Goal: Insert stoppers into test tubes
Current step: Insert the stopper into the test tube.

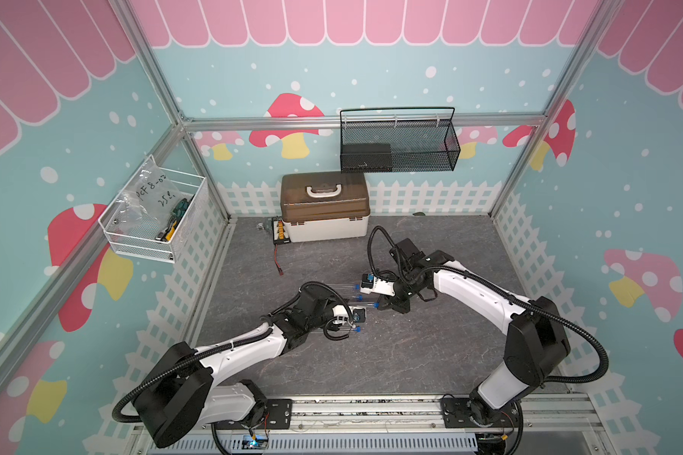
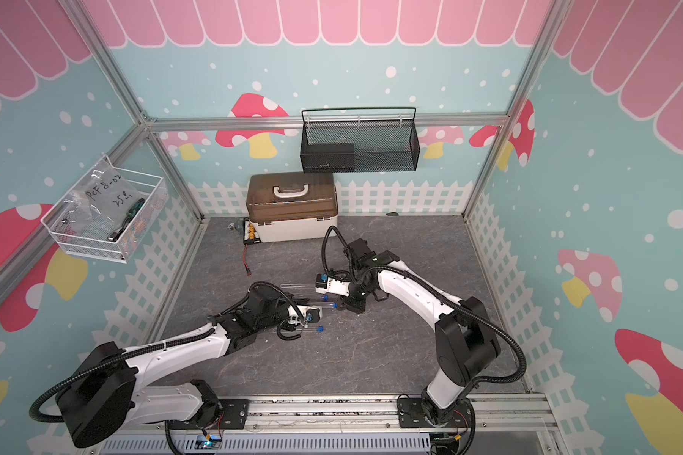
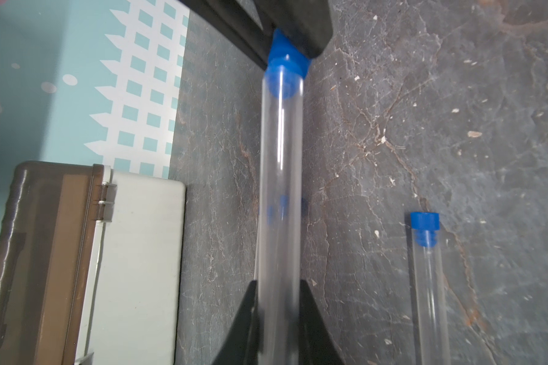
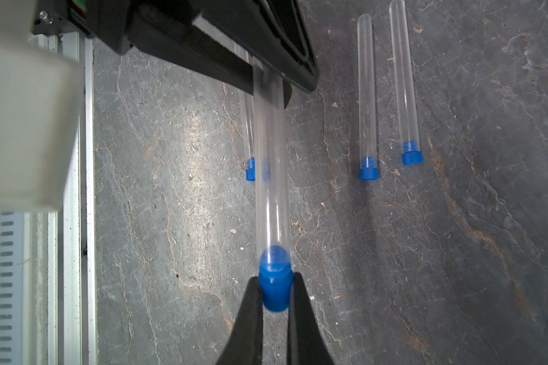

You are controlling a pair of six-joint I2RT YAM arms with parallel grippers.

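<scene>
The blue stopper (image 4: 275, 289) is sitting in the mouth of a clear test tube (image 4: 272, 189), low in the middle of the right wrist view, with its plug end inside the glass. The right fingers (image 4: 250, 316) are pinching the stopper's cap, narrow around it. The left fingers (image 3: 314, 322) are clamping the same test tube lower on its length, holding it raised above the desk (image 3: 424, 126). In a top view the stopper (image 1: 376, 304) is showing just right of centre. On the desk, a second tube (image 4: 367, 94) and third tube (image 4: 405, 79) are lying side by side at upper right, both stoppered. A fourth tube (image 4: 247, 126), also stoppered, is lying partly behind the held one.
</scene>
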